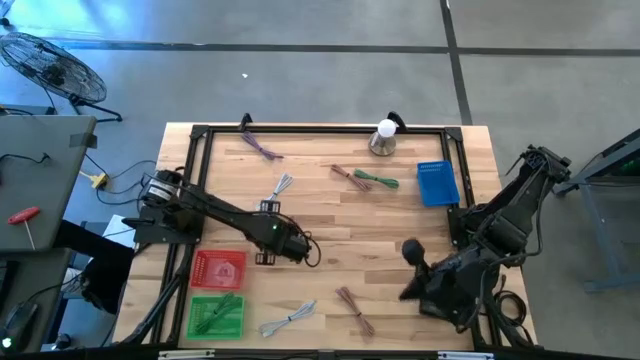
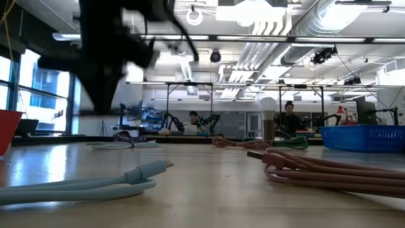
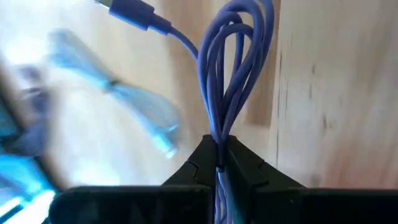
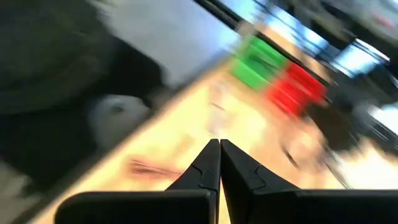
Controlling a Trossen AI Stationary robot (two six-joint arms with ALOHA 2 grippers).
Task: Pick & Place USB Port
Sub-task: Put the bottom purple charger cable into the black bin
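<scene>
Now the surface [image 1: 400, 230] carries scattered cables, with the red bin [image 1: 218, 269] just beside the left hand [image 3: 219, 163], which pinches a purple cable [image 3: 233, 74]. Grasp looks made; next comes lifting toward a bin. Right hand [image 4: 219, 163], pressed together, is moving.

Left arm reaches out over mid-table, left gripper [image 3: 219, 163] pinched tight with fingers together; right arm folded back at table's right edge, right gripper [image 4: 219, 163] closed, fingertips touching.
</scene>
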